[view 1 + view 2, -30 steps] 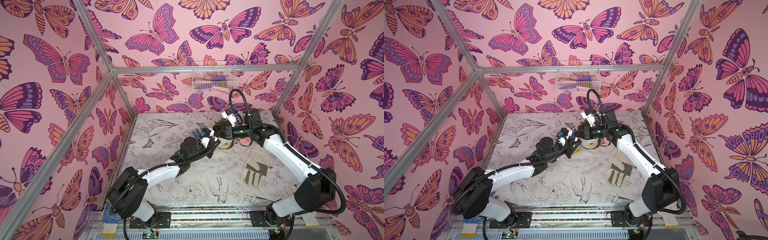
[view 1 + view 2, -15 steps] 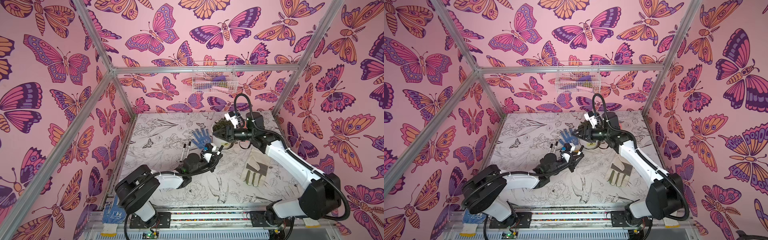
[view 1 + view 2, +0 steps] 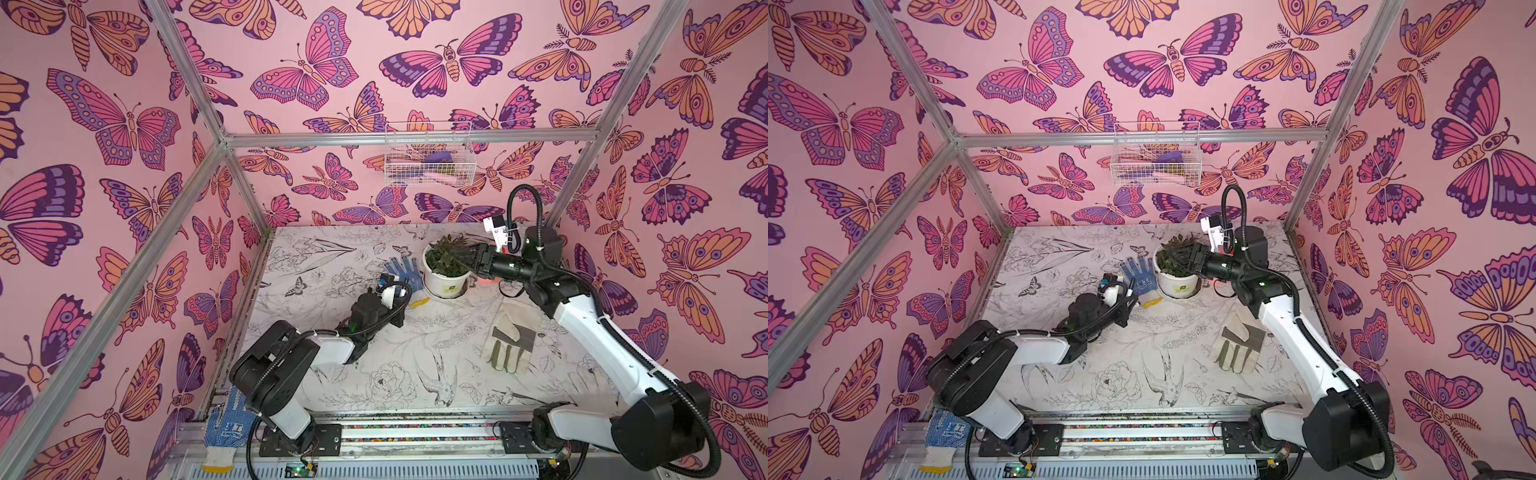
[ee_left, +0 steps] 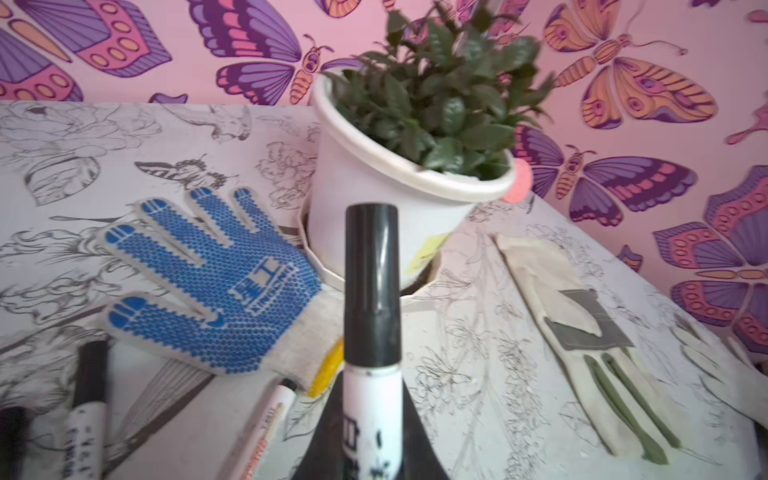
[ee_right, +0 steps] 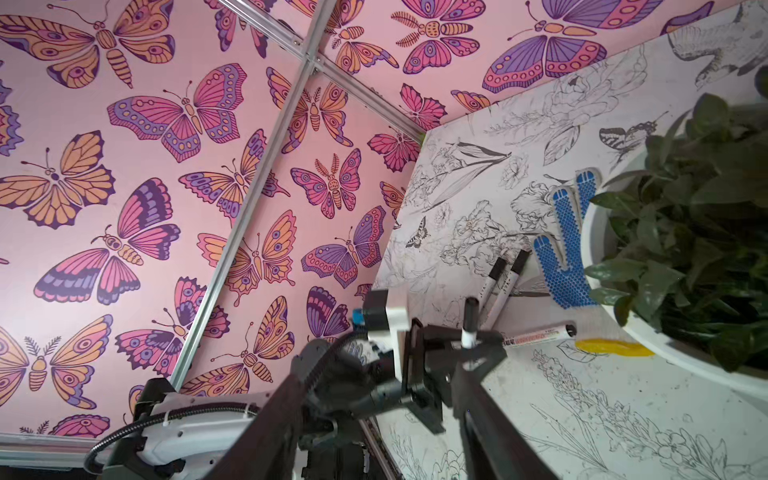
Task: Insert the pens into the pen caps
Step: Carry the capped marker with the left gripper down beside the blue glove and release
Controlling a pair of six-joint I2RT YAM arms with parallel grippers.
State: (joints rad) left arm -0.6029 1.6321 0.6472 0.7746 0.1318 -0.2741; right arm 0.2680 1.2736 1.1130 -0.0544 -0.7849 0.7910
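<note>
Pen (image 4: 372, 415) stands clamped in left gripper (image 5: 468, 352), capped.

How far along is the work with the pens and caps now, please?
Done, it seems: two pens lie on the table with black caps on. In hand: the left gripper holds a third pen upright, its cap already seated. Left: a fourth pen beside the blue glove shows only its tail end, and I see no loose cap for it. The right gripper is open by the potted plant, holding nothing.
</note>
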